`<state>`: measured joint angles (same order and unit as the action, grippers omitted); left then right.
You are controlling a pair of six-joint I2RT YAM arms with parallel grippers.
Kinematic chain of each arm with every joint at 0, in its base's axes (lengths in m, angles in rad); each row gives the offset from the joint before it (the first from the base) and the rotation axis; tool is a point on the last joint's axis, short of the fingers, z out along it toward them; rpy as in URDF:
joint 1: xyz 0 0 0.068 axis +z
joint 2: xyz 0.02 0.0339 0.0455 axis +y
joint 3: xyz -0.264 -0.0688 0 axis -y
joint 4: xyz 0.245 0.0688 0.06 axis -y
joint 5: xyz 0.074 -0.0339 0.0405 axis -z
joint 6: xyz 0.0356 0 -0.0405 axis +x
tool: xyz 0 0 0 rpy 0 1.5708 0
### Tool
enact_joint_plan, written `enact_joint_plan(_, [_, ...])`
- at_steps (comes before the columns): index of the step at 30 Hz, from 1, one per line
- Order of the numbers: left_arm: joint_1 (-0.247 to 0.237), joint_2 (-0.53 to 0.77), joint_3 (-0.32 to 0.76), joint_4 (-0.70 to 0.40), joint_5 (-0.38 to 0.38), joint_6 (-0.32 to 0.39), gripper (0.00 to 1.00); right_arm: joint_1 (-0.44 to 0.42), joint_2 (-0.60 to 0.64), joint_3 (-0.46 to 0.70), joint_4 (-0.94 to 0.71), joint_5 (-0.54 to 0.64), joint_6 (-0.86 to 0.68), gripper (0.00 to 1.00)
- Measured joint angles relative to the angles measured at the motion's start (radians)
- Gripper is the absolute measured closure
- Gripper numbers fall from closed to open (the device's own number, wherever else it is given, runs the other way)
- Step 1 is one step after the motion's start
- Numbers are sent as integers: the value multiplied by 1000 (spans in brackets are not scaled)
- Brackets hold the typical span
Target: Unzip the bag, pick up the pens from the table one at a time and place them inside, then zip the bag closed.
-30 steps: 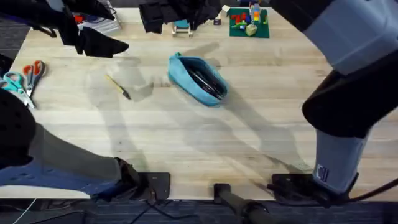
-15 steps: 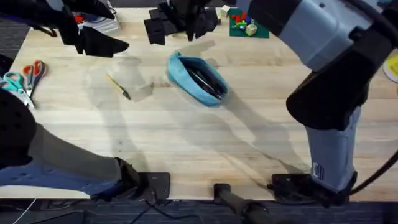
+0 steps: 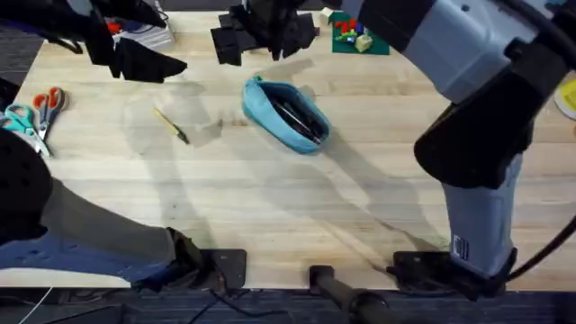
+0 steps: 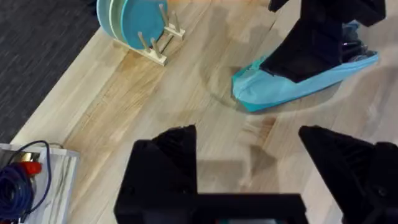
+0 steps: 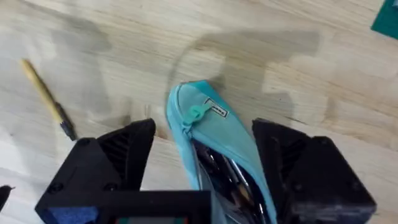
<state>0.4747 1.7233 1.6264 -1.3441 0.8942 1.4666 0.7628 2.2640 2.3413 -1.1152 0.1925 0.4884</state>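
The light blue bag [image 3: 281, 121] lies slanted in the middle of the table [image 3: 270, 207], its zipper open. The dark pens [image 3: 299, 117] lie inside it. In the right wrist view the teal zipper pull [image 5: 196, 114] sits at the bag's [image 5: 214, 134] closed end, with the pens [image 5: 219, 169] visible through the slit. My right gripper [image 3: 263, 38] hovers open over the bag's far end, a finger on each side, touching nothing. My left gripper [image 3: 148, 63] hangs open at the far left, empty, well away from the bag [image 4: 292, 90].
A thin yellow stick with a dark tip [image 3: 171, 125] lies left of the bag. Scissors [image 3: 40, 108] rest at the left edge. A green plate with bricks [image 3: 360, 34] stands at the back. A teal disc on a wooden stand [image 4: 134, 25] shows in the left wrist view.
My right arm has swung in over the table, and its gripper has come slightly nearer the bag's far end. The bag and my left arm have not moved.
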Motion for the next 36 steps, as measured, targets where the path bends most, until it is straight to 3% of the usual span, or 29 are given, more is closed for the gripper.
enact_joint_plan(36, [0,0,0,-14,0,0,8,10,53,0,26,3,166,88])
